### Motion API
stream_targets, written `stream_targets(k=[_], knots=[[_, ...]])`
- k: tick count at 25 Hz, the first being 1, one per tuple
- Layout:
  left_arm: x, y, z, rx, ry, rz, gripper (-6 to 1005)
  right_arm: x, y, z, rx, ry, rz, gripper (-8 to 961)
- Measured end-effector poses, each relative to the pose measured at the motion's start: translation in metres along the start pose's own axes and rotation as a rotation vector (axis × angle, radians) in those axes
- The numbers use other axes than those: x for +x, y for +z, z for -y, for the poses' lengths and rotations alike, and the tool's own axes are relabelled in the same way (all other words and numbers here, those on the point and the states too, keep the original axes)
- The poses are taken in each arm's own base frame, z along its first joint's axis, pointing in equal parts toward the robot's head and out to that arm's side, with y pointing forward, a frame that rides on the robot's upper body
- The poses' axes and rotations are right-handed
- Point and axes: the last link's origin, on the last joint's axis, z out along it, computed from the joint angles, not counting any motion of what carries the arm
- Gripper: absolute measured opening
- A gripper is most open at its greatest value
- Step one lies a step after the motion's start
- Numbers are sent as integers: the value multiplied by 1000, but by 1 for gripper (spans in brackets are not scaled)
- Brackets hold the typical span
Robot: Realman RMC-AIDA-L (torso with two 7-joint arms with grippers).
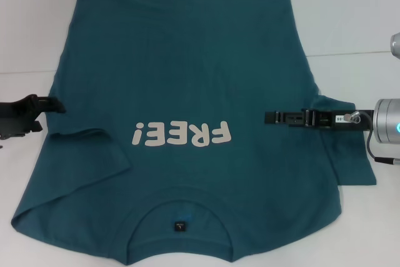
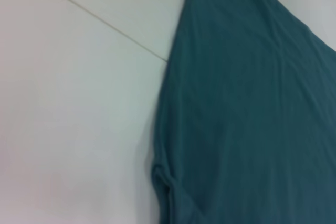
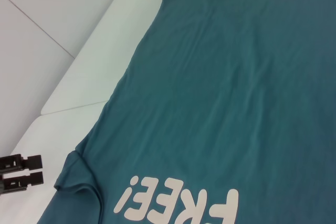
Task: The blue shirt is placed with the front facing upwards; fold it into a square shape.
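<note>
I have the blue shirt (image 1: 187, 92) spread flat on the white bench (image 1: 356, 23), print up, collar at 6 o'clock, so both sides can fold inward. My right gripper (image 1: 270, 117) reaches over the cloth from 3 o'clock, jaws open, holding nothing. My left gripper (image 1: 55, 105) waits at 9 o'clock, just off the edge; its jaws I cannot tell.
</note>
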Motion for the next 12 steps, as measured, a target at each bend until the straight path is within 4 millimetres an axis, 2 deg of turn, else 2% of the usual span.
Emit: stream_targets(k=[12], knots=[[-13,14,5,32,-17,-18,727,0,0,0,0,3,1,928]])
